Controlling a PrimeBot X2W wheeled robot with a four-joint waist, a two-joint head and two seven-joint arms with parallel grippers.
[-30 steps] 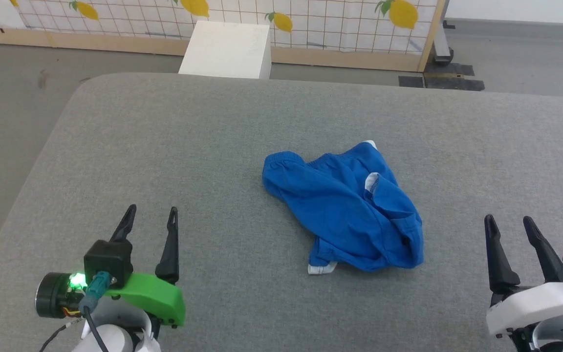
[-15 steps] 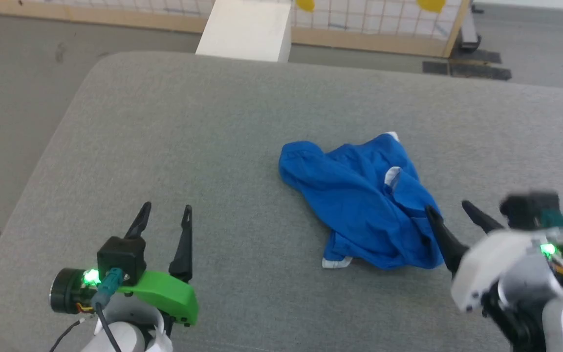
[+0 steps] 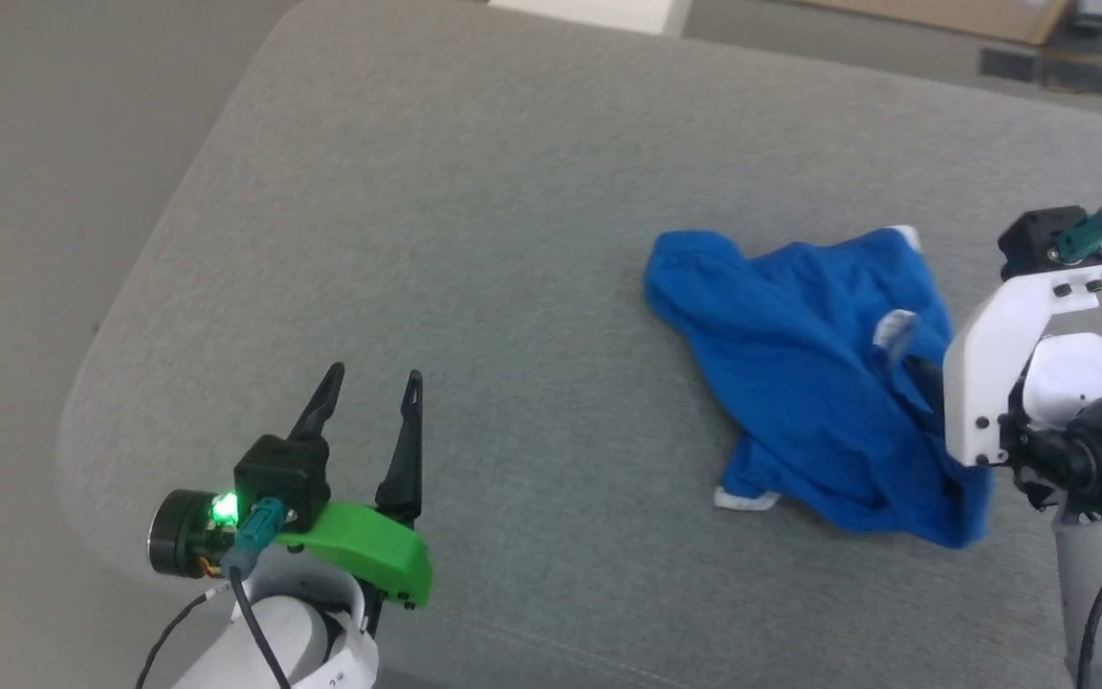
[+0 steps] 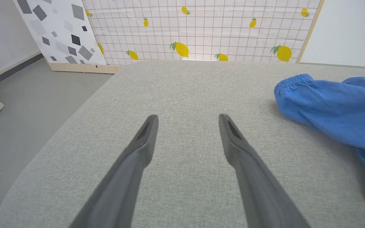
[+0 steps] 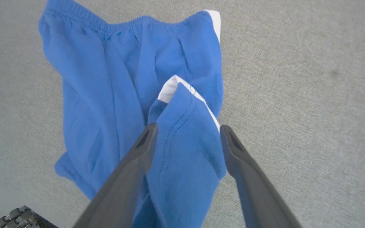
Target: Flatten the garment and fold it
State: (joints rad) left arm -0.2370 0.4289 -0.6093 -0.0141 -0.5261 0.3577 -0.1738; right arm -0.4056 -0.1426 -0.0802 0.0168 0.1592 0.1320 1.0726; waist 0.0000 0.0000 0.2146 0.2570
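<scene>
On coarse-woven grey cushion (image 3: 465,191), soft garment (image 3: 800,364) lies crumpled.

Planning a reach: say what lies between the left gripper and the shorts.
Bare grey padding stretches between the left gripper and the shorts; the left wrist view shows it.

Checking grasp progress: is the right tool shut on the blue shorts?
No: the right tool is open, its fingers spread on either side of a raised fold of the shorts.

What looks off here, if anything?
Only the garment: it lies crumpled on the grey pad, one leg hem flipped over on itself, white trim up. The right gripper straddles that fold, jaws open. No damage seen.
</scene>
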